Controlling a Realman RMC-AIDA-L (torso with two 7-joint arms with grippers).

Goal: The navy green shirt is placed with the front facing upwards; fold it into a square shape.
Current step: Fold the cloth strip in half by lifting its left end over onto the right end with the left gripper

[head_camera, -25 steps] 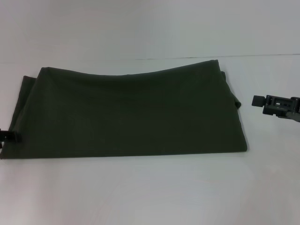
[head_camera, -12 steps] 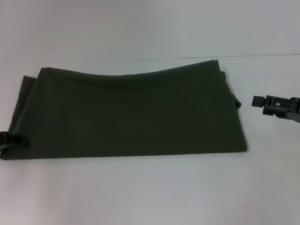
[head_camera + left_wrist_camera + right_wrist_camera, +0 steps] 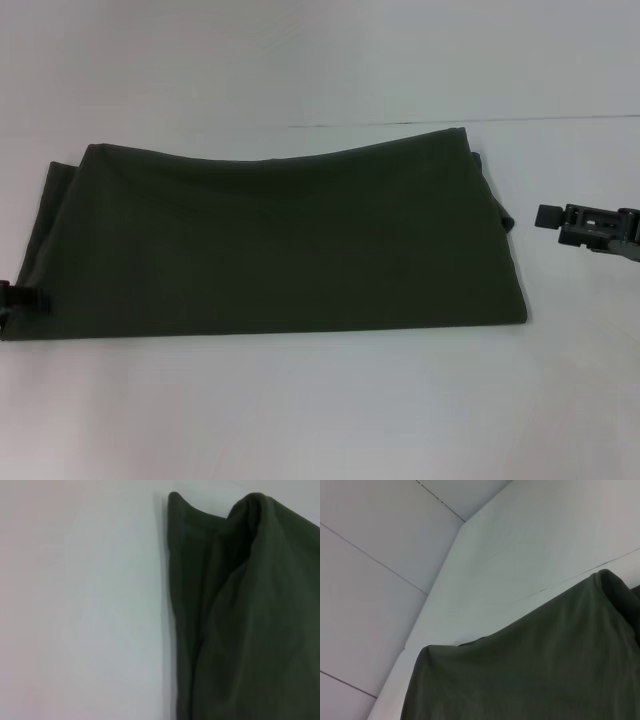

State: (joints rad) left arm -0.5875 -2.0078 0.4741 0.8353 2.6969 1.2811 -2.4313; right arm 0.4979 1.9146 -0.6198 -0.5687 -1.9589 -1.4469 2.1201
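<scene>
From the head camera we see the navy green shirt (image 3: 270, 240) lying across the middle of the white table (image 3: 320, 410), folded into a wide band that runs left to right, plain cloth uppermost with no lettering or collar on show. Its near edge is nearly straight, its far edge sags in a shallow curve between two raised corners, and a small bit of cloth sticks out at the right end.

Our left gripper (image 3: 20, 297) sits at the shirt's near-left corner, at the very edge of the head view, touching or just over the cloth. Only a small dark part of it shows, so we cannot tell whether it grips the fabric or how wide it stands. Our right gripper (image 3: 560, 216) hovers over bare table to the right of the shirt, clear of the cloth; its opening we cannot judge either.

The left wrist camera adds what the head view lacks: the shirt (image 3: 240, 620) up close, with stacked layers and a rounded fold beside bare table (image 3: 80, 605). The right wrist camera shows the shirt (image 3: 530, 670) humped at one corner, and the table's (image 3: 530, 545) far edge meeting a panelled wall (image 3: 375, 535).
</scene>
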